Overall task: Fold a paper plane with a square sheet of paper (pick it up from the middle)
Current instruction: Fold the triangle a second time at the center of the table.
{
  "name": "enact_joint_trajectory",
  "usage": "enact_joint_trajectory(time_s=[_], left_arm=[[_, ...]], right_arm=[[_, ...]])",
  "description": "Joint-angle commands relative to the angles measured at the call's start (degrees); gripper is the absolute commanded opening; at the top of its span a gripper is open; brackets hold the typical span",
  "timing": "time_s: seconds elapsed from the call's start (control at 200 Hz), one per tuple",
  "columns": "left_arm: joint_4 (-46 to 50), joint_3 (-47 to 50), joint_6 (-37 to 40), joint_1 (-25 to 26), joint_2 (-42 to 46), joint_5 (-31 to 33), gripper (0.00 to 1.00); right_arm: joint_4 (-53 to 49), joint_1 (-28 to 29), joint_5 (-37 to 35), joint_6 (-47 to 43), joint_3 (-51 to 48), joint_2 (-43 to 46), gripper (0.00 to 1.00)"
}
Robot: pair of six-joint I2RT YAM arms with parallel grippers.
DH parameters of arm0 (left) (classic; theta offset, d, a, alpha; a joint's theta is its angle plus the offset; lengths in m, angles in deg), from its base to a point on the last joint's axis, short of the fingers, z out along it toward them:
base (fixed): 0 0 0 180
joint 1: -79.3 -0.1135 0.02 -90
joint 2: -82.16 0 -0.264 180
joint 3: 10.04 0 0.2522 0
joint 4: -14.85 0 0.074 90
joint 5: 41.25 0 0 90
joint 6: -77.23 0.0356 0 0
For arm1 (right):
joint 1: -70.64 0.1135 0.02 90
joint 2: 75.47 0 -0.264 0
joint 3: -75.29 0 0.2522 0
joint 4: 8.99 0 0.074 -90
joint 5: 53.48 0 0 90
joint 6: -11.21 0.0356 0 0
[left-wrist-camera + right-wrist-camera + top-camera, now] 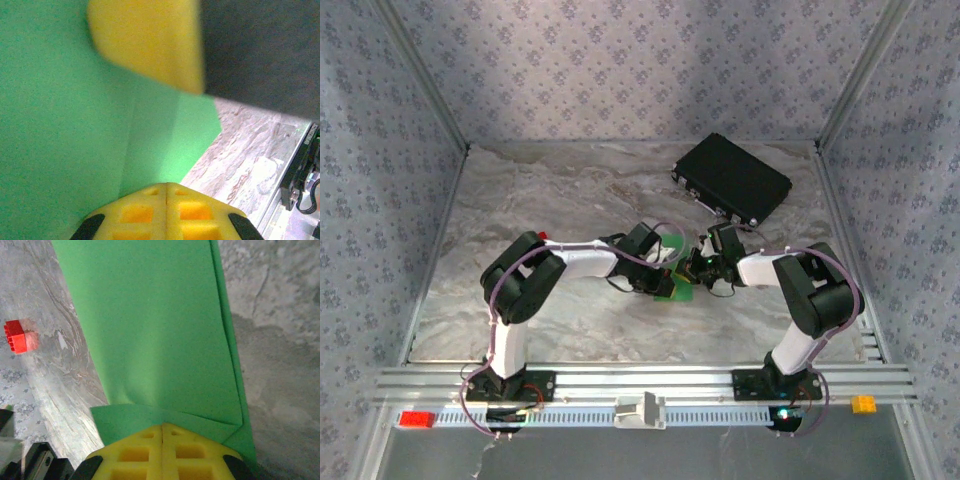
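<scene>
The bright green sheet of paper lies folded at the table's middle, between my two grippers. In the left wrist view the paper shows a straight crease, and my left gripper is shut with its yellow tips at the paper's edge. A yellow finger of the right gripper hangs close above. In the right wrist view the paper is a long layered strip with a diagonal flap near my right gripper, which is shut with its tips on that flap. From above, the left gripper and right gripper almost touch.
A black rectangular case lies at the back right. A small red block sits on the marble, behind the left arm in the top view. Patterned walls enclose three sides; a metal rail runs along the near edge.
</scene>
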Motion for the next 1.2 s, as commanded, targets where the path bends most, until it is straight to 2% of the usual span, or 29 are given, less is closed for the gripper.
enact_joint_trajectory(time_s=[0.0, 0.295, 0.49, 0.919, 1.194], left_arm=[[-1.8, 1.1, -0.5, -0.5, -0.2, -0.2, 0.05], [-5.7, 3.1, -3.0, -0.9, 1.5, -1.9, 0.06], [-5.4, 2.1, -2.2, -0.9, 4.5, -0.6, 0.09], [-3.6, 0.8, -0.9, -1.5, 0.0, 2.7, 0.07], [-9.8, 6.3, -6.1, -2.8, 1.5, 0.5, 0.06]], right_arm=[[-4.2, -0.7, -3.0, 0.2, -1.5, -1.7, 0.0], [-4.3, -0.6, -3.1, 0.2, -1.6, -1.5, 0.0], [-4.6, -0.7, -3.2, 0.2, -1.5, -1.3, 0.0], [-4.5, -0.7, -3.2, 0.1, -1.7, -1.2, 0.0], [-4.5, -0.6, -3.4, 0.0, -1.7, -1.6, 0.0]])
